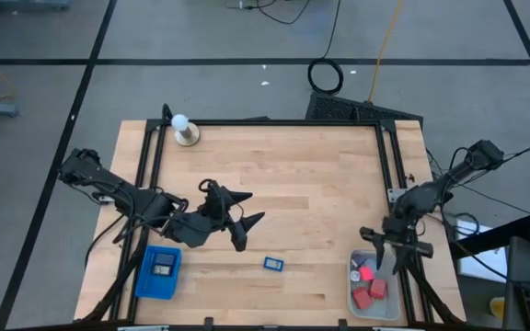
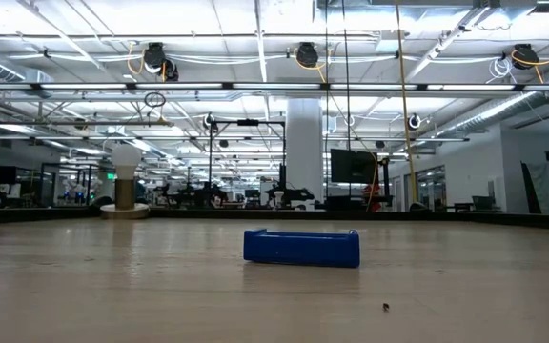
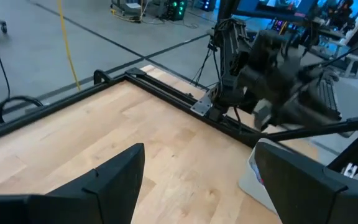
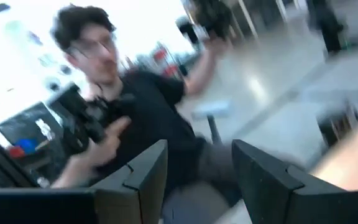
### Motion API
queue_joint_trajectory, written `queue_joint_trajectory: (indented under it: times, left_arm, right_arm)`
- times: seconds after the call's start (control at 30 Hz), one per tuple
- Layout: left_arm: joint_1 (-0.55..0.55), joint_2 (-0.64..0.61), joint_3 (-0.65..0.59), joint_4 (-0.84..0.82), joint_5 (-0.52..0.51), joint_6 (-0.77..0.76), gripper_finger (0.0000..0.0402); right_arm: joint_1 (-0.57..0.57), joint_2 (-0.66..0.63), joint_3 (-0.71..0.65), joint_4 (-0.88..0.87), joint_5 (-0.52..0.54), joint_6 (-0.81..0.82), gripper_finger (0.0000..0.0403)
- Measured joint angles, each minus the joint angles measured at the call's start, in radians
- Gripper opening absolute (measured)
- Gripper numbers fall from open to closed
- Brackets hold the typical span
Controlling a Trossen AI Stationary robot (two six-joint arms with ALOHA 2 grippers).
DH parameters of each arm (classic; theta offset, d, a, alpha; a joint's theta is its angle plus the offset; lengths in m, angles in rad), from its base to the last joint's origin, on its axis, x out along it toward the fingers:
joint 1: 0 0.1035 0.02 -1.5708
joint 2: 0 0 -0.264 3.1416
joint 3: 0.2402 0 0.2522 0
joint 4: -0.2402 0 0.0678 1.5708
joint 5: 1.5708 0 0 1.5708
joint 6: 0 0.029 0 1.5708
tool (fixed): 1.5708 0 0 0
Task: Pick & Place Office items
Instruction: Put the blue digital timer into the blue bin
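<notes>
While the right gripper (image 1: 386,246) hangs over the bin (image 1: 352,296), parted and empty | red blocks (image 1: 370,291) lie in the bin | blue bit (image 1: 273,264) lies mid-table | left gripper (image 1: 249,219) spread, empty, near it | next, likely: draw back a little, still open.

A: What lies around the desk (image 1: 302,193)?

B: A grey floor (image 1: 201,37) crossed by dark lines, with a coiled black cable (image 1: 326,75) and loose cords on it.

A: And the room behind?

B: A large open hall: a white column (image 2: 304,152), ceiling strip lights (image 2: 255,48), a dark screen (image 2: 354,166). A person in a black top (image 4: 148,118) stands beyond, possibly holding something; the view is blurred.
</notes>
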Motion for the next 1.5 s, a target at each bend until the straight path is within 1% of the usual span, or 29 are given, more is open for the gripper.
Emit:
queue_joint_trajectory:
  times: [0.07, 0.13, 0.27, 0.33, 0.53, 0.67, 0.8, 0.9, 1.0, 1.1, 1.17, 1.37, 1.43, 1.5]
  left_arm:
    - [0.000, 0.000, 0.000, -0.001, 0.001, 0.023, 0.0308]
    - [0.000, 0.000, 0.000, 0.000, 0.001, 0.048, 0.0308]
    - [0.000, 0.000, 0.000, 0.001, 0.002, 0.136, 0.0308]
    - [0.000, 0.000, 0.000, 0.011, 0.004, 0.152, 0.0308]
    - [0.021, -0.001, 0.000, 0.012, -0.037, 0.122, 0.0308]
    - [0.028, -0.001, 0.000, 0.002, -0.014, 0.264, 0.0308]
    - [0.050, -0.001, 0.000, -0.010, -0.029, 0.293, 0.0308]
    - [0.063, -0.001, 0.000, -0.011, -0.014, 0.363, 0.0308]
    - [0.088, 0.002, 0.000, -0.018, 0.075, 0.377, 0.0308]
    - [0.127, 0.004, -0.001, -0.031, 0.179, 0.327, 0.0308]
    - [0.159, 0.004, -0.001, -0.051, 0.278, 0.309, 0.0308]
    - [0.285, 0.004, -0.001, -0.133, 0.622, 0.228, 0.0310]
    - [0.321, 0.004, -0.001, -0.159, 0.698, 0.209, 0.0314]
    - [0.345, 0.004, -0.001, -0.177, 0.741, 0.208, 0.0317]
  right_arm:
    - [-0.002, 0.000, 0.000, 0.090, 0.021, -0.004, 0.0173]
    - [-0.012, -0.001, 0.000, 0.142, 0.074, -0.019, 0.0173]
    - [-0.059, 0.000, 0.001, 0.145, 0.162, -0.101, 0.0174]
    - [-0.100, 0.000, 0.001, 0.144, 0.191, -0.139, 0.0174]
    - [-0.247, 0.000, 0.001, 0.140, 0.267, -0.237, 0.0174]
    - [-0.369, 0.008, 0.001, 0.126, 0.270, -0.266, 0.0174]
    - [-0.503, 0.008, 0.001, 0.132, 0.273, -0.292, 0.0174]
    - [-0.596, 0.007, 0.001, 0.144, 0.287, -0.296, 0.0174]
    - [-0.666, 0.007, 0.001, 0.143, 0.291, -0.296, 0.0174]
    - [-0.707, 0.007, 0.001, 0.143, 0.290, -0.295, 0.0174]
    - [-0.718, 0.007, 0.001, 0.143, 0.289, -0.294, 0.0174]
    - [-0.722, 0.007, 0.001, 0.144, 0.291, -0.296, 0.0174]
    - [-0.722, 0.007, 0.001, 0.144, 0.292, -0.296, 0.0174]
    - [-0.722, 0.007, 0.001, 0.144, 0.296, -0.305, 0.0174]
